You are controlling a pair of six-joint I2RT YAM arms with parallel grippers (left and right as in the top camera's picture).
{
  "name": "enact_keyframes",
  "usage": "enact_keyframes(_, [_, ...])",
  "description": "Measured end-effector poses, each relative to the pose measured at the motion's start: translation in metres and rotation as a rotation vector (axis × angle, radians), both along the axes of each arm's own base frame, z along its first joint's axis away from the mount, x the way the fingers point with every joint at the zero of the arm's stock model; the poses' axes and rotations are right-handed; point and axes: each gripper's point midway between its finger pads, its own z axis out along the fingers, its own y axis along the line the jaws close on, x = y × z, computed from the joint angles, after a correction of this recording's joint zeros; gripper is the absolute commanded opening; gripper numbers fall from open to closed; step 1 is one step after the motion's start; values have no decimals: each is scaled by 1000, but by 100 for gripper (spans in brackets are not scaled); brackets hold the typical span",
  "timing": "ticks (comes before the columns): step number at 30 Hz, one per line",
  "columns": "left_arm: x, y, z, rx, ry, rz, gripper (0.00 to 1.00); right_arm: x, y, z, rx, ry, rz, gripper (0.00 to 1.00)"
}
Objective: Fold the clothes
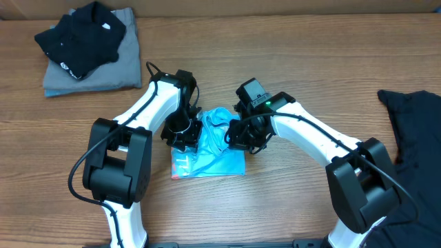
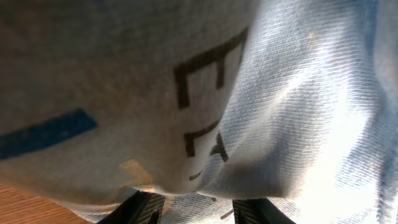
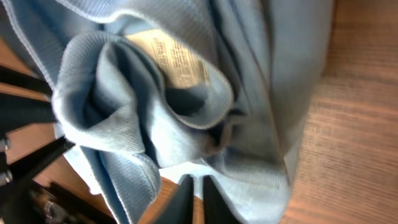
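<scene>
A light blue shirt lies bunched and partly folded at the middle of the wooden table. My left gripper is at its left edge. In the left wrist view the shirt, with dark printed letters, fills the frame, and the gripper has fabric bunched between its fingers. My right gripper is at the shirt's upper right. In the right wrist view its fingers are almost together above the shirt, near the collar and its label.
A stack of folded clothes sits at the back left, a black garment on top of a grey one. Another black garment lies at the right edge of the table.
</scene>
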Motion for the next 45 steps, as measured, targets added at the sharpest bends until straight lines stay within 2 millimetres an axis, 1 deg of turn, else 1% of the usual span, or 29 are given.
enact_keyframes(2, [0,0,0,0,0,0,41,5,3,1,15,-32,20,35])
enact_keyframes(4, [0,0,0,0,0,0,42,14,10,4,48,-76,30,38])
enact_keyframes(5, [0,0,0,0,0,0,42,17,12,5,59,-93,32,44])
enact_keyframes(7, [0,0,0,0,0,0,42,26,17,9,86,-135,37,49])
enact_keyframes(9, [0,0,0,0,-1,0,42,33,21,12,107,-167,41,52])
enact_keyframes(10, [0,0,0,0,-1,0,42,34,22,12,112,-171,39,54])
enact_keyframes(12, [0,0,0,0,-1,0,43,35,23,13,122,-176,43,54])
enact_keyframes(16, [0,0,0,0,-2,0,43,33,26,16,144,-167,48,45])
enact_keyframes(17, [0,0,0,0,-2,0,43,33,27,16,148,-166,50,40])
enact_keyframes(19, [0,0,0,0,-3,0,44,33,28,17,155,-167,50,24])
enact_keyframes(23, [1,0,0,-1,-4,0,43,31,31,17,160,-165,59,4])
enact_keyframes(27, [1,0,0,-1,-4,0,43,26,35,17,162,-162,76,4])
enact_keyframes(30, [1,0,0,-1,-4,0,44,22,32,15,144,-142,74,4])
enact_keyframes(35, [1,0,0,-1,-4,0,44,0,3,9,21,-40,50,4])
enact_keyframes(37, [1,0,0,-1,-4,0,45,-7,-7,14,-22,-18,43,4])
enact_keyframes(42, [1,0,0,-1,-5,0,45,-22,-22,32,-72,11,40,4])
enact_keyframes(45, [1,0,0,-2,-5,0,45,-36,-31,34,-107,64,41,4])
